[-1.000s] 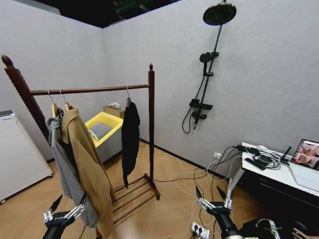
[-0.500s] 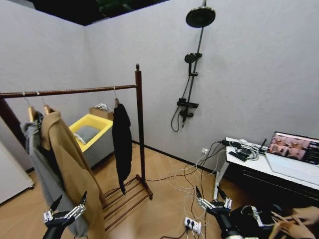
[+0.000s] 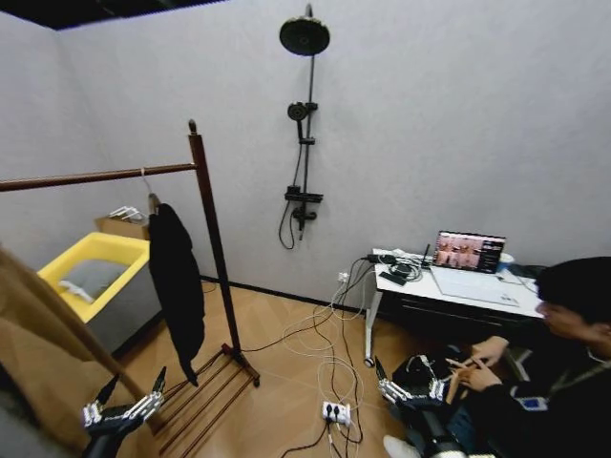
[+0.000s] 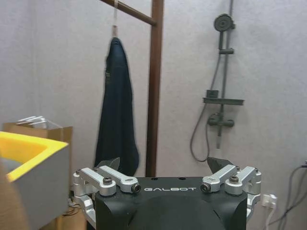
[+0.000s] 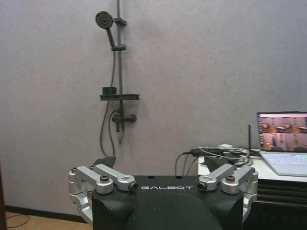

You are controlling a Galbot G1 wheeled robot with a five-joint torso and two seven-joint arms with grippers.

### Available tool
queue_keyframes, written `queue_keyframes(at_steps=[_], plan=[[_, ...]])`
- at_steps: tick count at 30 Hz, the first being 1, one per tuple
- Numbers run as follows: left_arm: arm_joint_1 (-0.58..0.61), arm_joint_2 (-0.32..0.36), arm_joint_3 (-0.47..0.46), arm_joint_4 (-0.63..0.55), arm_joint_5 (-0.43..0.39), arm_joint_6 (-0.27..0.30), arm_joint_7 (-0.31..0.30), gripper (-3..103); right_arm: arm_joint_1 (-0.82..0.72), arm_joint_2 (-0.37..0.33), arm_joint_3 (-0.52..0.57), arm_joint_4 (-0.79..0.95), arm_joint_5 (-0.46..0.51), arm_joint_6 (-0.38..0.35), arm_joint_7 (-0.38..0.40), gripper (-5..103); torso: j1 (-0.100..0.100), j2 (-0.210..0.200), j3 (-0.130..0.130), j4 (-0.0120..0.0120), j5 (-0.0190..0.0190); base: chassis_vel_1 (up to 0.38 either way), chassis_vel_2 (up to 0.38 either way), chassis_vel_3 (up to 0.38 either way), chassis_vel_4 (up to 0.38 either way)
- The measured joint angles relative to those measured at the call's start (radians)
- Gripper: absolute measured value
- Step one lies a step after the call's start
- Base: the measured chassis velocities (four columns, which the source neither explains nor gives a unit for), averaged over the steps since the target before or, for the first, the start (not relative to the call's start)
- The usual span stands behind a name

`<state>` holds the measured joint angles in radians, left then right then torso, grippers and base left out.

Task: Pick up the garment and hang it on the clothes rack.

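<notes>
The garment [image 3: 177, 277] is long and black and hangs by its hanger from the clothes rack [image 3: 212, 248], right beside the end post of the dark wooden top bar. In the left wrist view the garment [image 4: 115, 105] hangs next to the rack post [image 4: 154, 86], well beyond my left gripper [image 4: 163, 163]. My left gripper [image 3: 132, 384] stands open and empty low in the head view, short of the rack's base rails. My right gripper [image 3: 401, 372] is open and empty too, facing the grey wall; its own view shows the right gripper [image 5: 160, 163] with fingers spread.
A tan coat [image 3: 43, 334] hangs close at the near left. A yellow tub [image 3: 91, 258] stands behind the rack. A shower fitting [image 3: 304, 143] is on the wall. A desk [image 3: 458, 286] with a laptop stands at the right; cables and a power strip [image 3: 334, 412] lie on the floor.
The camera has turned to the right: the rack and coats have slid to the picture's left, and the desk has come further in. Both grippers hold the same open pose.
</notes>
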<state>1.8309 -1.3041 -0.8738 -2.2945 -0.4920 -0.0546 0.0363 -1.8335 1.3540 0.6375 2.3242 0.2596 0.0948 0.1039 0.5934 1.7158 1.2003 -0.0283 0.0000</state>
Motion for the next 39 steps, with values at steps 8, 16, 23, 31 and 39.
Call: queue_keyframes(at_steps=[8,16,23,31,39], plan=[[0.000,0.000,0.000,0.000,0.000,0.000,0.000,100,0.000,0.000,0.000,0.000,0.000,0.000,0.000,100,0.000,0.000,0.000,-0.0001,-0.0002,-0.131,-0.128,-0.122,-0.119],[0.000,0.000,0.000,0.000,0.000,0.000,0.000,100,0.000,0.000,0.000,0.000,0.000,0.000,0.000,100,0.000,0.000,0.000,-0.0001,0.0000,-0.124,-0.123,-0.133,-0.110],[0.000,0.000,0.000,0.000,0.000,0.000,0.000,100,0.000,0.000,0.000,0.000,0.000,0.000,0.000,100,0.000,0.000,0.000,-0.0004,-0.0002,-0.100,-0.097,-0.102,-0.097],[0.000,0.000,0.000,0.000,0.000,0.000,0.000,100,0.000,0.000,0.000,0.000,0.000,0.000,0.000,100,0.000,0.000,0.000,0.0001,-0.0001,-0.011,-0.006,-0.005,-0.006],[0.000,0.000,0.000,0.000,0.000,0.000,0.000,100,0.000,0.000,0.000,0.000,0.000,0.000,0.000,100,0.000,0.000,0.000,0.0000,0.0001,0.000,0.000,0.000,0.000]])
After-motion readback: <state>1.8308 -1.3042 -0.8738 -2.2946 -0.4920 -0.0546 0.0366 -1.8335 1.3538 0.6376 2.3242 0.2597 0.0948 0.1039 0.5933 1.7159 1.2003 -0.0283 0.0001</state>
